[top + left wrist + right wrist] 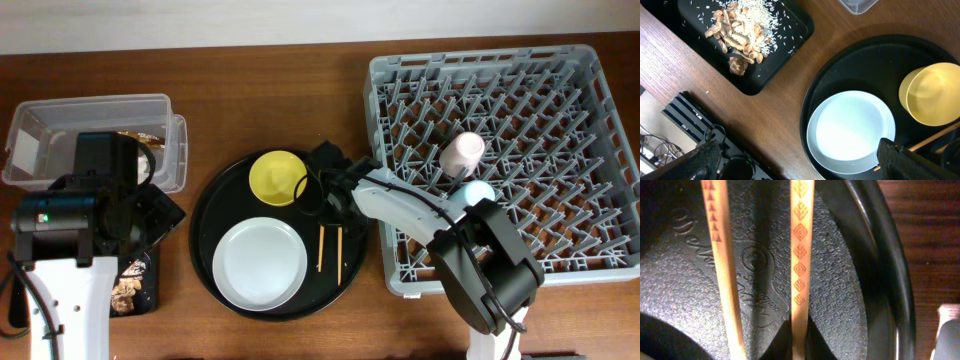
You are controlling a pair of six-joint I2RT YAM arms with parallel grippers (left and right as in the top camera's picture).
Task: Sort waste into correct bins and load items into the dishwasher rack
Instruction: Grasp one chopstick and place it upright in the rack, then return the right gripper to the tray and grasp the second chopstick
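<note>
Two wooden chopsticks (330,248) lie on the round black tray (207,215), right of the pale grey plate (260,263). My right gripper (325,205) is down at their far ends. In the right wrist view it (801,347) is shut on the right chopstick (801,255); the other chopstick (722,265) lies free beside it. The yellow bowl (278,177) sits behind the plate. A pink cup (463,152) and a blue cup (476,190) stand in the grey dishwasher rack (560,120). My left gripper (802,167) hangs open and empty left of the plate (850,131).
The clear tub (90,125) stands at the back left, with the left arm partly over it. The shallow black tray (785,55) in front of it holds rice and brown scraps (742,32). The right arm lies across the rack's front left corner.
</note>
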